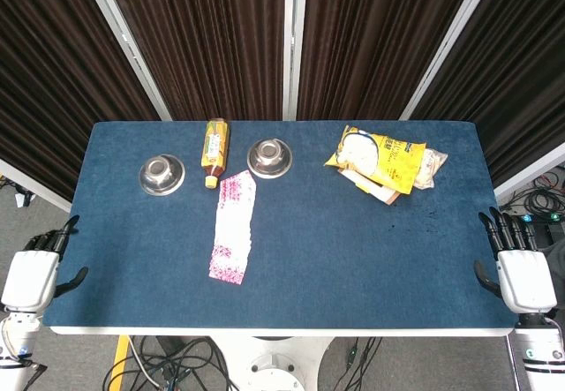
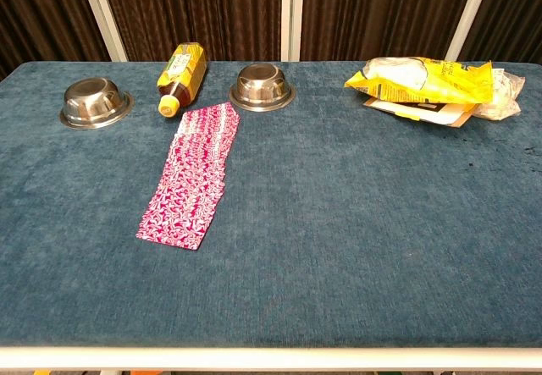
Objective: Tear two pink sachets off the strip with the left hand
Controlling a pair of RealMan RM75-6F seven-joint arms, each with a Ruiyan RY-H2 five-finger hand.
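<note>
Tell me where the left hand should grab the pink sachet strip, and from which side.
Probably the near end of the pink sachet strip, approached from above on its left edge. The strip lies flat on the table, so the fingers would likely need to pinch a free edge. The left hand waits off the table's left side.

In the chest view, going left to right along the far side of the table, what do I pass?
Left steel bowl → yellow bottle lying on its side → second steel bowl → yellow snack bag on the packet pile.
</note>
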